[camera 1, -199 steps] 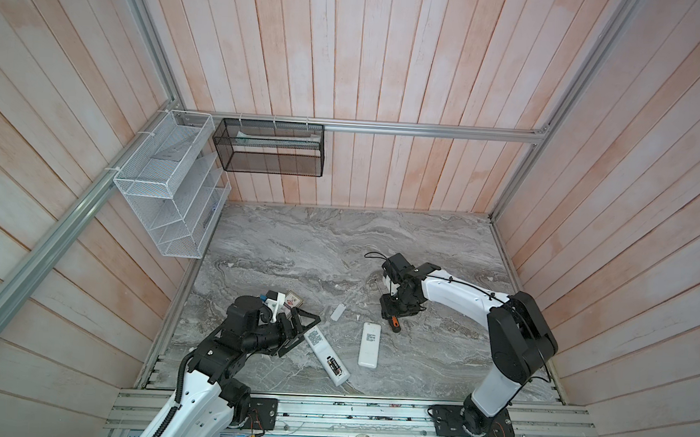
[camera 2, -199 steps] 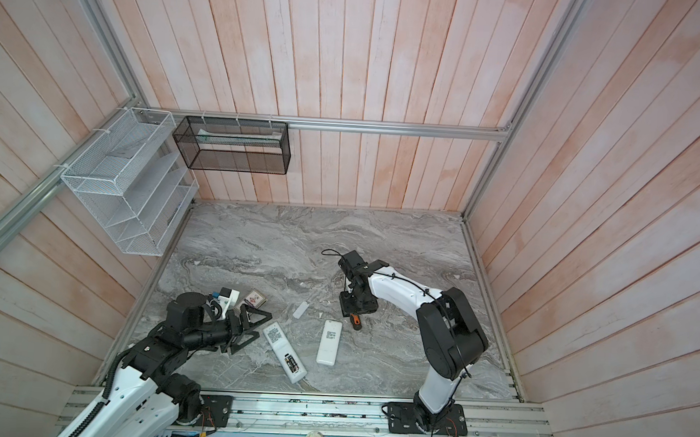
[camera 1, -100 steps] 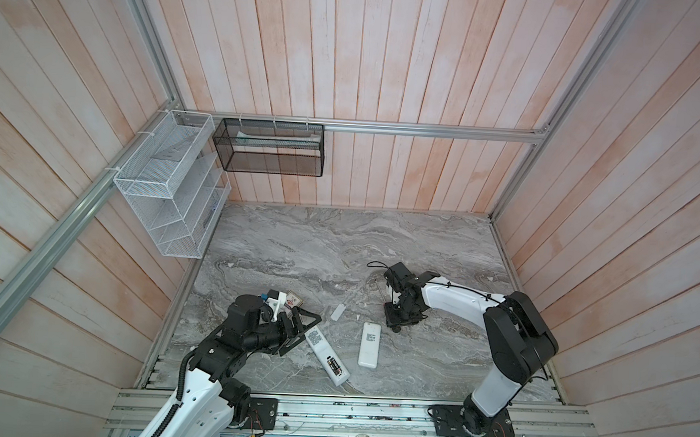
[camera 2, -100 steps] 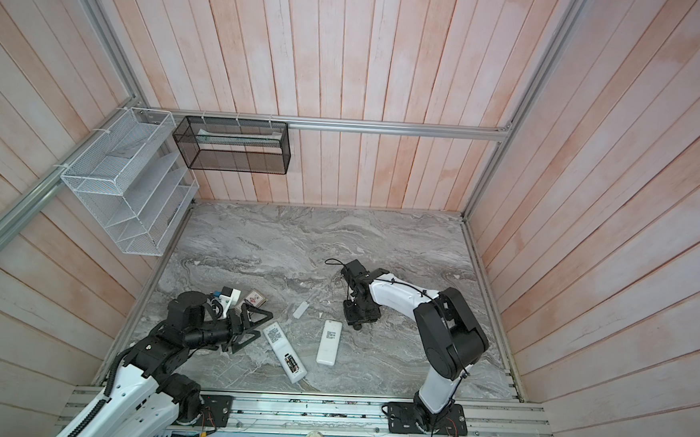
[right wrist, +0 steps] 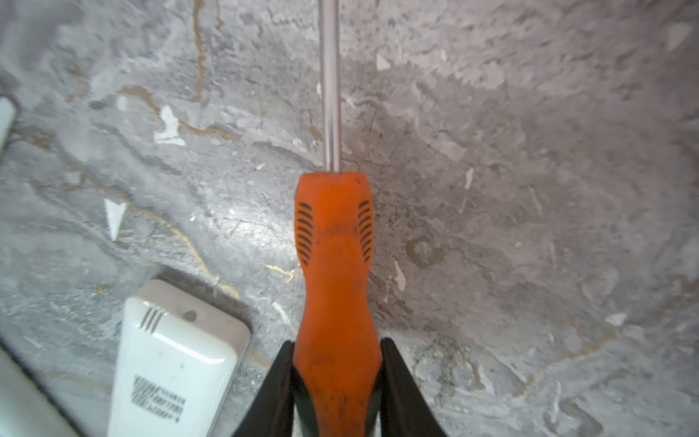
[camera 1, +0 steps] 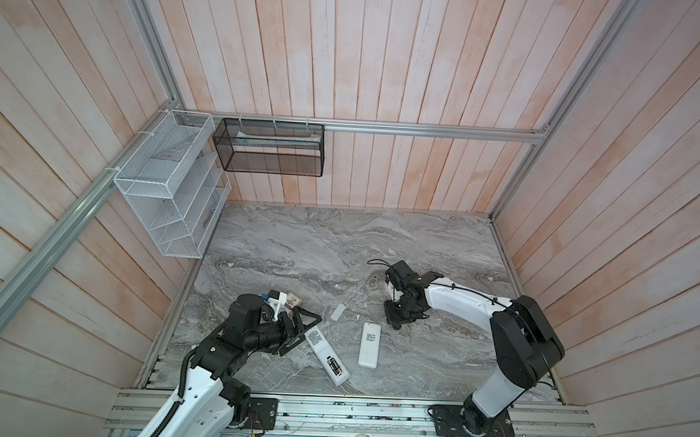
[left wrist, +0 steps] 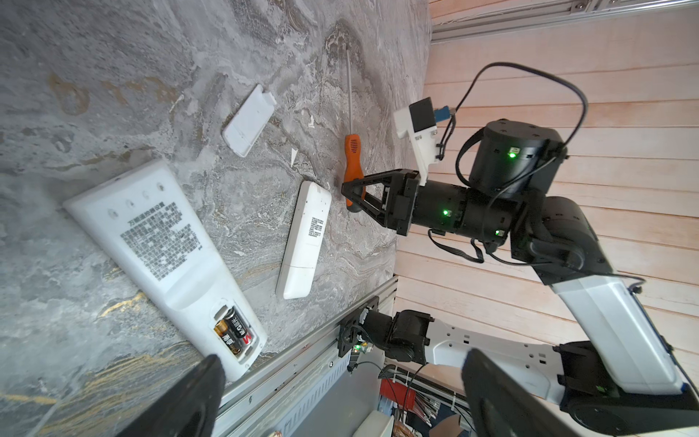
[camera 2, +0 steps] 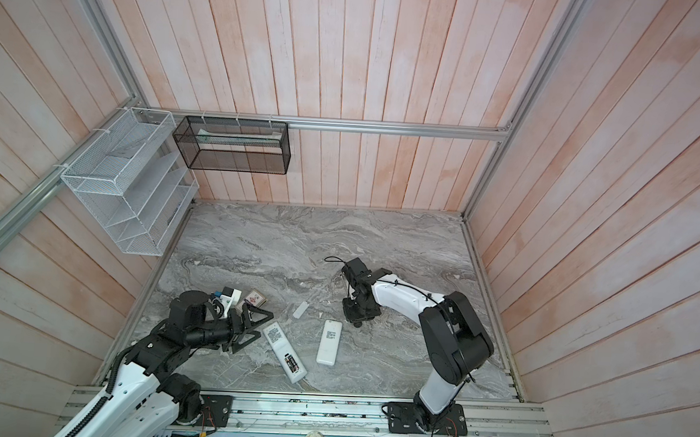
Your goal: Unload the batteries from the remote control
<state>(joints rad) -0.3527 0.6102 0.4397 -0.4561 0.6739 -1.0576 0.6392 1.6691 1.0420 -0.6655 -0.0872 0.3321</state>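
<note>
Left gripper: the left gripper (camera 1: 308, 329) is hovering low at the near left of the marble table (camera 1: 297, 241), its jaws standing wide apart with nothing between them, just left of the long remote's far end
Right gripper: the right gripper (right wrist: 336, 352) is reaching down right of the middle, its fingers (right wrist: 393, 363) pressing on both sides of the screwdriver's handle
Screwdriver: the orange-handled screwdriver (right wrist: 336, 265) is lying flat on the table, its metal shaft pointing toward the far side
Batteries: two black batteries (left wrist: 231, 333) with gold marks are sitting side by side in the open compartment at the near end of the long remote
Long remote: the white long remote (camera 1: 325, 353) is lying back up, slanting from far left to near right
Second remote: a shorter white second remote (camera 1: 369, 344) is lying back up just right of it, not touching, near the screwdriver's handle
Cover: a small white cover (camera 1: 337, 311) is lying loose on the table, on the far side of both remotes, between the two grippers
</note>
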